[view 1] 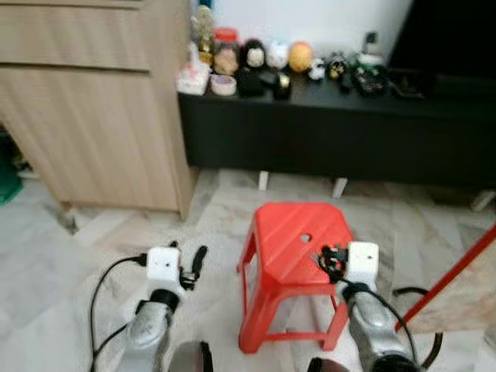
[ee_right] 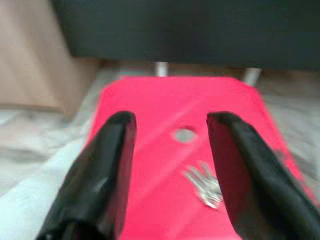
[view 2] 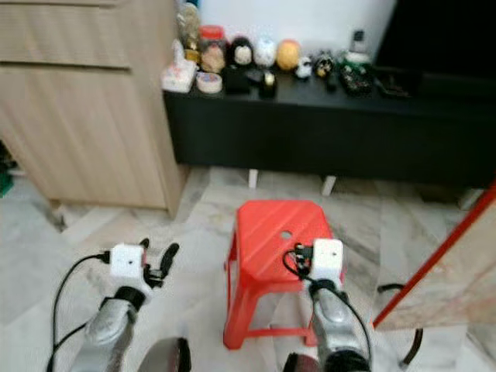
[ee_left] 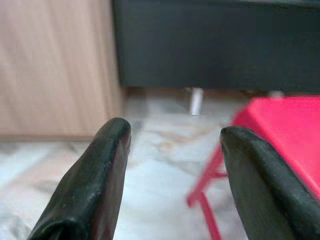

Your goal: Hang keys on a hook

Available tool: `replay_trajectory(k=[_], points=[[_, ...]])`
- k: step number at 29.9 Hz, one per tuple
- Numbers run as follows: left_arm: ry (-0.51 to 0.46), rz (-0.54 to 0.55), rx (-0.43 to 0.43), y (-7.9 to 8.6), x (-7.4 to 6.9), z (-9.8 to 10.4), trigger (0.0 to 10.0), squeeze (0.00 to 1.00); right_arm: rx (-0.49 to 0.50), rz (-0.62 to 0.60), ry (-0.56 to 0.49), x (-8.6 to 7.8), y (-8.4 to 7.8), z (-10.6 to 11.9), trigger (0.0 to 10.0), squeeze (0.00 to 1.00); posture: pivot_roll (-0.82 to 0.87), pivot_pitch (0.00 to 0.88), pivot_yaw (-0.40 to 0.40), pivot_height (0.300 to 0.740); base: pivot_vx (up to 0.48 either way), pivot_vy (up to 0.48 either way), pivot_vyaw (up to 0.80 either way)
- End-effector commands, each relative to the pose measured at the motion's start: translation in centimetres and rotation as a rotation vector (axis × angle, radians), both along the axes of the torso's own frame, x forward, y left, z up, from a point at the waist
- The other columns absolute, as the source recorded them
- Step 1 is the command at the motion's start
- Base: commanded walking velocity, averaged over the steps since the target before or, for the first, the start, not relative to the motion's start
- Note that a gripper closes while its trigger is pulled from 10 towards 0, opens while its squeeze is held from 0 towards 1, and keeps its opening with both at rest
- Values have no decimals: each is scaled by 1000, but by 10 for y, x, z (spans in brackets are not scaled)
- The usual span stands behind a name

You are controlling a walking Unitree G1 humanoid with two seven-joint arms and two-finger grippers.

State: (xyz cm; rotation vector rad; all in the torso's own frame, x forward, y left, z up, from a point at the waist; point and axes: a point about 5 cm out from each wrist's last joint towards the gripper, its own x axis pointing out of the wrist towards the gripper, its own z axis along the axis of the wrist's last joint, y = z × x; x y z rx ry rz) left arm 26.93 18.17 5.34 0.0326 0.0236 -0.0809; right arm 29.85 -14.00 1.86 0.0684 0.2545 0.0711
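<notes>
Wood cabinet [view 1: 93,108] at left, black TV bench [view 1: 333,132] ahead, trinkets along its top. Red stool [view 1: 298,240] on marble floor [view 1: 70,263] before me. Left tool [ee_left: 170,170] spread open, empty, idle over floor beside stool. Right tool [ee_right: 170,165] spread open above stool seat. Keys [ee_right: 204,185] lie flat on seat near its centre hole, between right fingers, not yet touched. I judge pickup step in hand. Next: lower right tool, close on keys, then find hook.

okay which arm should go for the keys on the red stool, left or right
Right, probably. The right gripper hangs open over the red stool, with the keys lying between its fingers. The left gripper is open too, but off to the stool's side over the floor.
</notes>
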Motion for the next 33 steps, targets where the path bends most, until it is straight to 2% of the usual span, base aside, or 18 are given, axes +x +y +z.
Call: replay_trajectory(k=[1, 21, 33], points=[[19, -27, -17, -12, 0, -4, 10000, 0, -19, -31, 6, -1, -15, -1, 10000, 0, 112, 0, -52, 598, 251, 0, 0], [23, -28, -17, -11, 0, -4, 10000, 0, -1, -63, 19, -1, -16, -3, 10000, 0, 112, 0, -47, 598, 252, 0, 0], [22, -31, -19, -11, 0, -4, 10000, 0, -4, -41, 14, -2, -14, -3, 10000, 0, 112, 0, -47, 598, 256, 0, 0]])
